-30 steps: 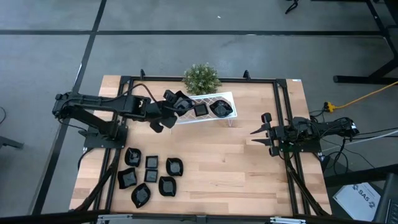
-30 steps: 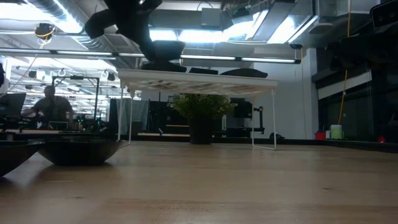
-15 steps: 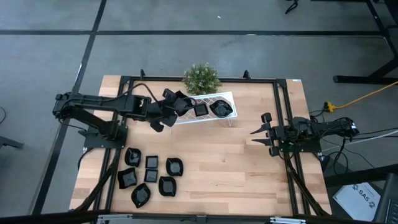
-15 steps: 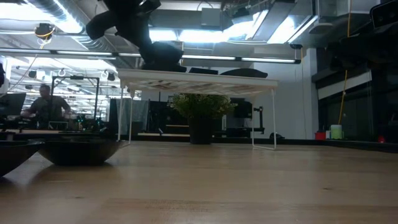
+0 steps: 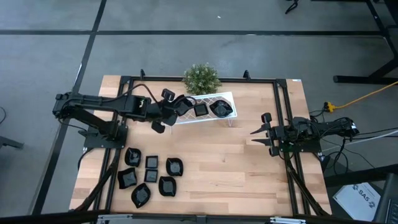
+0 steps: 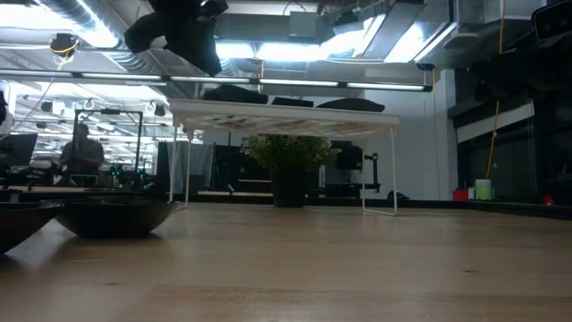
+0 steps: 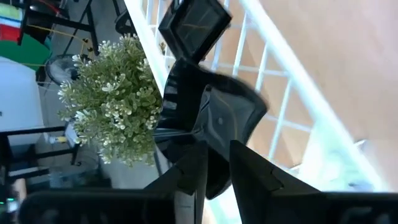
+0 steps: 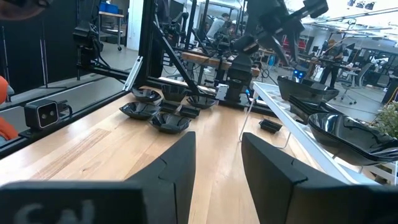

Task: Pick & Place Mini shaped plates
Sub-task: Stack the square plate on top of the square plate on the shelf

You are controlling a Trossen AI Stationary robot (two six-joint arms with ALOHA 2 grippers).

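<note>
The white rack stands at the table's far side and carries mini shaped plates in three spots, some of them stacked, all glossy black. My left gripper hovers open above the rack's left end. Just past its fingertips, the leftmost plate lies stacked on another black plate on the rack's top. The low view shows this plate below the fingers and apart from them. Several more black plates rest on the table near the front left. My right gripper waits open at the right side, level above the table.
A small green bushy plant stands right behind the rack. A black frame runs along the table's edges. Bare wood lies between the rack and the front plates and across the table's middle. A person sits far off in the room.
My left gripper has opened and let go of the black plate while staying over the rack's left end, with a slight roll of the wrist. The plate, held up at the fingertips before, now lies on another black plate on the rack.
</note>
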